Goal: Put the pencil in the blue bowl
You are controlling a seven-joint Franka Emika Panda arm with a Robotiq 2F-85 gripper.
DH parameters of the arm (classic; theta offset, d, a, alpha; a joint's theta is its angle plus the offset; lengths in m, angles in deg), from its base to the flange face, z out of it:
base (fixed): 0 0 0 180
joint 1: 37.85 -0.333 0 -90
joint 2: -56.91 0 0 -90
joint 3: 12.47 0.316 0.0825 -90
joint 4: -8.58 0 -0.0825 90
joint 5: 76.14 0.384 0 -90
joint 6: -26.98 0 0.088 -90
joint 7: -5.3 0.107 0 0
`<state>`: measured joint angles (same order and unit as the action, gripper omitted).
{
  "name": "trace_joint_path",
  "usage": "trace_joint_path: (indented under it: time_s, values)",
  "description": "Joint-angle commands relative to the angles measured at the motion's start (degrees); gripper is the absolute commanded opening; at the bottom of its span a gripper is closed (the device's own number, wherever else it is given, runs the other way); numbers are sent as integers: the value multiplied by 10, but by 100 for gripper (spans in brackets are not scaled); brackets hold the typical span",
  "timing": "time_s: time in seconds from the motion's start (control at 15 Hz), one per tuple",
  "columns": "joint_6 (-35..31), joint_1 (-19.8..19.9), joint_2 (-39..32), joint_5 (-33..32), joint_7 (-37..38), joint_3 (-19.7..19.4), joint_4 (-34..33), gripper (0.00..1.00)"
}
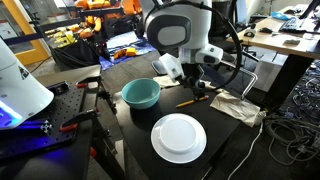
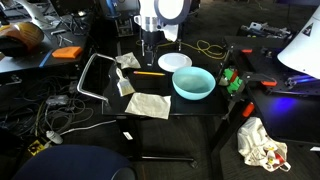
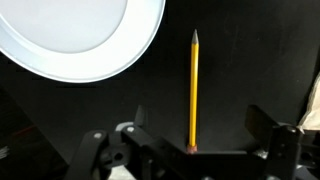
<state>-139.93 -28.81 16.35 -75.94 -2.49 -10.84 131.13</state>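
Your gripper [image 3: 197,128] hangs with its two fingers spread wide, one on each side of the blunt end of the pencil [image 3: 193,90], and nothing is pinched. The pencil lies flat on the counter [image 3: 250,60], its dark tip pointing away from the gripper. It sits mid-counter, between the blue bowl [image 1: 140,94] near one edge and a crumpled cloth [image 1: 238,107] draped at the opposite edge.

The main risk, as I judge it, is the grasp itself. The pencil is thin and round on a hard surface, so if you come down short you close on air. If you come down off-centre, one finger may nudge it and set it rolling. Pinching so near the end could also let the long free part swing or droop when you lift. The pencil looks about as long as the bowl is wide, so a flat release may leave it bridging the rim. The white plate [image 3: 80,35] lies just beside the pencil, so mind it as you descend.

The counter is matte black. Around it you have a crowded lab with benches, loose cables [image 2: 60,120] on the floor and equipment.
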Motion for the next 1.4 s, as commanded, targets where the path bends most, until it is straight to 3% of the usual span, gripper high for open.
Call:
trace_joint_path:
  time_s: [0.0, 1.07, 1.13, 1.33]
  values:
    - [31, 1, -16, -2, -2, 0, -30, 100]
    - [50, -12, -63, -2, 7, -4, -65, 100]
    - [48, -15, -65, -3, 8, -6, -66, 75]
    - [49, -13, -66, -2, 8, -5, -67, 59]
